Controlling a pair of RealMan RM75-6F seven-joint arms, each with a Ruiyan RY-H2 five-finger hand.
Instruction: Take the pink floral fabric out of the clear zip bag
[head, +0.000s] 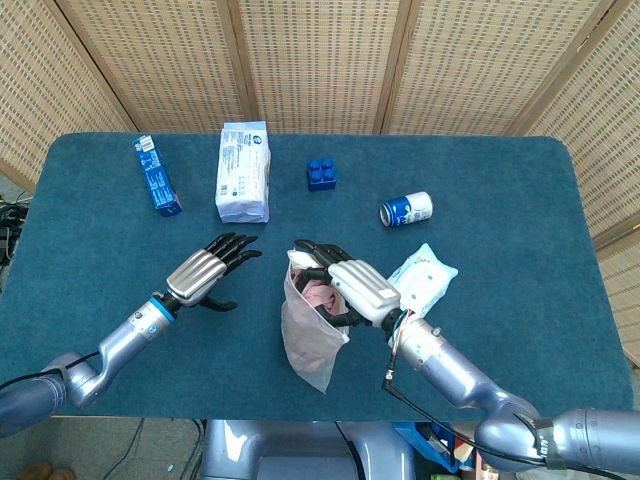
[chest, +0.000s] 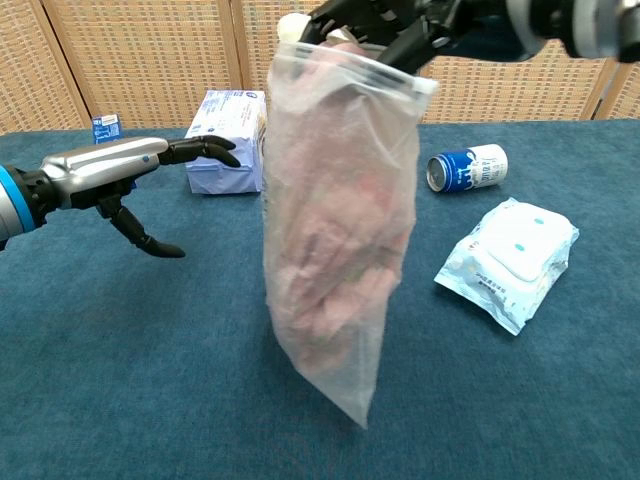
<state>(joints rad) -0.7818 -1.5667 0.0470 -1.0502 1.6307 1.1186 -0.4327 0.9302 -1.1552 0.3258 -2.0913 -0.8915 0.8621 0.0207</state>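
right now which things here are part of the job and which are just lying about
Job: clear zip bag; pink floral fabric inside it; right robot hand holding the bag; left robot hand.

Lying about: tissue pack, blue block, blue can, wipes packet, blue box.

Frosted, see-through plastic bag (chest: 340, 230) over soft pink cloth (chest: 335, 240); matt teal felt-like table (head: 520, 190); shiny metal can (head: 406, 208); woven cane screens (head: 320, 60) behind.
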